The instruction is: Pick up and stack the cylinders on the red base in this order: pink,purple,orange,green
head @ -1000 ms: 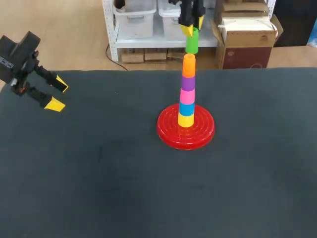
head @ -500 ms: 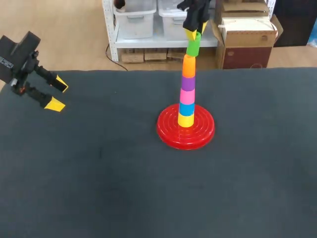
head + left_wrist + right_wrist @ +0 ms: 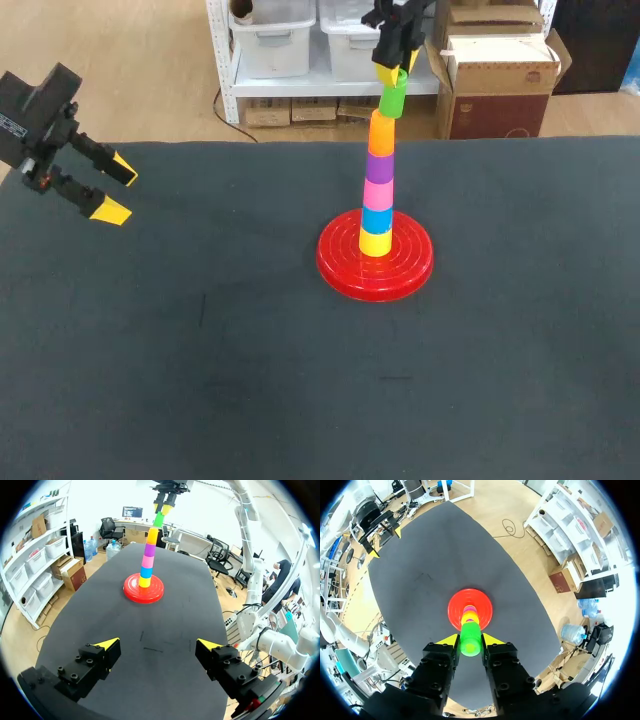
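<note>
Head view: the red base (image 3: 335,268), a round glossy disc w/ concentric ridges, sits on the dark matte table (image 3: 200,380). A column of short smooth cylinders rises from the base's centre. From the base up they are the yellow cylinder (image 3: 376,243), blue cylinder (image 3: 377,219), pink cylinder (image 3: 378,190), purple cylinder (image 3: 380,162) and orange cylinder (image 3: 382,130). The green cylinder (image 3: 393,98) is at the very top, high above the base and tilted, w/ its lower end at the orange one's top. It is not yet seated there. The right gripper (image 3: 398,63) is clamped on its upper end, one yellow tip on either side. The left gripper (image 3: 115,190) hangs well to the base's left, fingers apart, nothing btwn them.

Left wrist view: the left gripper (image 3: 156,643) has its fingers spread wide w/ only bare table between. The base (image 3: 131,591) lies well ahead. The whole column shows in profile here — the green cylinder (image 3: 158,520) leans off the line of the others, which the right wrist view can't show.

Right wrist view: this looks straight down the column onto the base (image 3: 454,607). The green cylinder (image 3: 470,639) shows as a round end btwn the two yellow tips, both pressed to its sides. Slivers of the lower cylinders peek out beneath it, and the base's rim is partly hidden by the green cylinder.
</note>
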Robot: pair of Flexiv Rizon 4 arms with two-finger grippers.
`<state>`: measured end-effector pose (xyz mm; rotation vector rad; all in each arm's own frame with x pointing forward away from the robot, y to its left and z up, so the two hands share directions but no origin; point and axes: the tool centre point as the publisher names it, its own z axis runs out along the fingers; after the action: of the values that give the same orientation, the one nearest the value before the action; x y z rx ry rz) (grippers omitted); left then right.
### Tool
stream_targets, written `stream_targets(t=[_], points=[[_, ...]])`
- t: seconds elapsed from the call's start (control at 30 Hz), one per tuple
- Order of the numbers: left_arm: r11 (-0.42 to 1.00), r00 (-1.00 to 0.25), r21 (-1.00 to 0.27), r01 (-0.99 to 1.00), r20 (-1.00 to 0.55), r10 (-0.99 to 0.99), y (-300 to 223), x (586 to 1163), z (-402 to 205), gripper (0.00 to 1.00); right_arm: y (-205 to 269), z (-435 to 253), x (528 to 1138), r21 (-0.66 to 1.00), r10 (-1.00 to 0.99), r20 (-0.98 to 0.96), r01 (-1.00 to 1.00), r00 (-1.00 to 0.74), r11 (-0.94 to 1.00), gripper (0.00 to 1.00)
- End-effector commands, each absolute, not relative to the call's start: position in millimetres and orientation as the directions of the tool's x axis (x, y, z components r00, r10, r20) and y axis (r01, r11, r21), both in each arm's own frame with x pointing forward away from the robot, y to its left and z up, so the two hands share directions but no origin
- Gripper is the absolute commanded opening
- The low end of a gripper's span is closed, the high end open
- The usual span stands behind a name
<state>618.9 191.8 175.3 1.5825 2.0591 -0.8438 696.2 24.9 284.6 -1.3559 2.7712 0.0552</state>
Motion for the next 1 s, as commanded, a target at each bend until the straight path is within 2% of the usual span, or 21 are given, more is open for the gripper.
stream_targets(t=[0.03,0.63,1.0], points=[[0.173,-0.272,-0.214,0.961,-0.645,0.714,192.1,618.9,174.5,1.0,30.9,283.8,707.0,0.017,-0.792,-0.036,-0.792,-0.61,0.61,0.0],[0.173,-0.272,-0.214,0.961,-0.645,0.714,192.1,618.9,174.5,1.0,40.7,278.5,707.2,0.024,-0.814,0.003,-0.814,-0.581,0.581,0.0],[0.173,-0.272,-0.214,0.961,-0.645,0.714,192.1,618.9,174.5,1.0,28.0,278.7,690.7,0.021,-0.801,0.003,-0.801,-0.599,0.599,0.0]])
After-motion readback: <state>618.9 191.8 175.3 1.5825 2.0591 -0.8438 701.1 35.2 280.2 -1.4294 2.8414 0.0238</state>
